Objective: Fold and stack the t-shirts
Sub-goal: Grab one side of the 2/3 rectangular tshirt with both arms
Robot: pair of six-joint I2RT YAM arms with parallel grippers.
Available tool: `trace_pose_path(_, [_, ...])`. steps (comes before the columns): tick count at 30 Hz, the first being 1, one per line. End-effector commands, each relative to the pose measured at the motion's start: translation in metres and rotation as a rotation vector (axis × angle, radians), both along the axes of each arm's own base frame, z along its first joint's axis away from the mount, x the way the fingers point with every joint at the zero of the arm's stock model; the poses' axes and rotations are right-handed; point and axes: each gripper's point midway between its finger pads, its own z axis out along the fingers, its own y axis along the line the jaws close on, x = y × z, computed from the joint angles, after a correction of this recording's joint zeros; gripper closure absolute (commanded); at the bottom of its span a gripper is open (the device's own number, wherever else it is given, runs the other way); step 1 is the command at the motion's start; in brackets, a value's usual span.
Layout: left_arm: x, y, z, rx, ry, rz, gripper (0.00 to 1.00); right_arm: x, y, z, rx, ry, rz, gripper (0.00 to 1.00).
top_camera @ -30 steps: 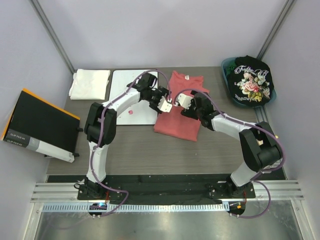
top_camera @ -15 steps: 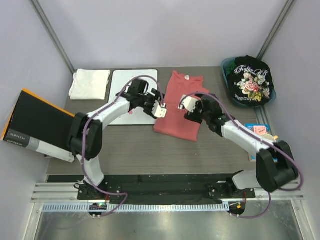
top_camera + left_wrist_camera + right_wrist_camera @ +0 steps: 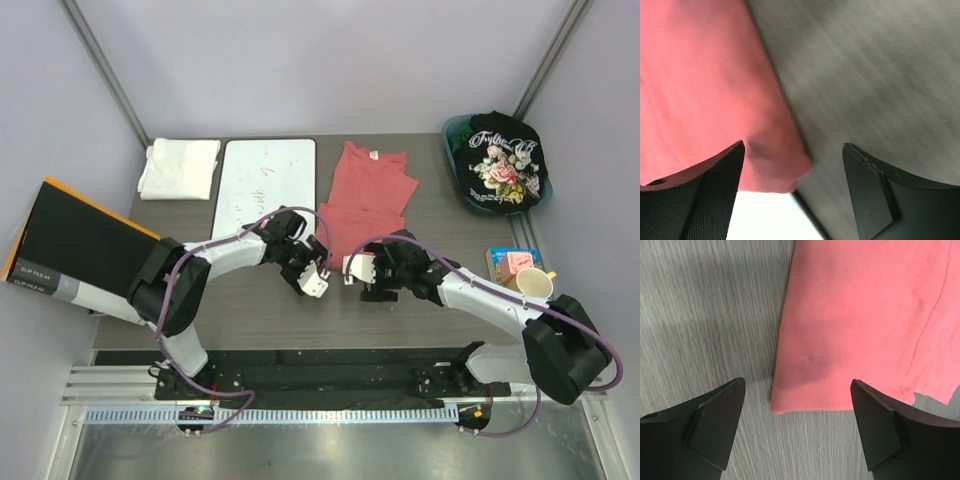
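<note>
Two grippers are hovering, jaws apart | left gripper (image 3: 318, 285) and right gripper (image 3: 352, 268) are hanging over the near folded-edge corners of the salmon-red t-shirt (image 3: 365, 195), which is lying flat on the desk (image 3: 430, 225) | probably lining up a pinch of the folded edge for another fold

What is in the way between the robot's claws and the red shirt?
Nothing that I can see. The left claw and the right claw are both open, right above the near corners of the salmon-red shirt. Between their fingers the wrist cameras show only red cloth, the table and a bit of the whiteboard.
</note>
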Motion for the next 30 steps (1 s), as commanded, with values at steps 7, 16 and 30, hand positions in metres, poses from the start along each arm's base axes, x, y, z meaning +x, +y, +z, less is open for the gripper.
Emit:
trace_pose_path(7, [0.043,-0.022,-0.002,-0.03,-0.093,0.04,0.21,0.01,0.008,-0.007,0.022,-0.04,-0.033,0.12])
trace_pose_path(16, [0.041,-0.021,-0.007,-0.029,-0.07,0.026,0.25,0.006,-0.017,-0.042,-0.055,0.003,-0.068,0.33])
trace_pose_path(30, [-0.007,0.004,-0.017,0.102,0.109,-0.034,0.81,0.015,-0.002,-0.01,0.023,0.071,-0.092,0.93])
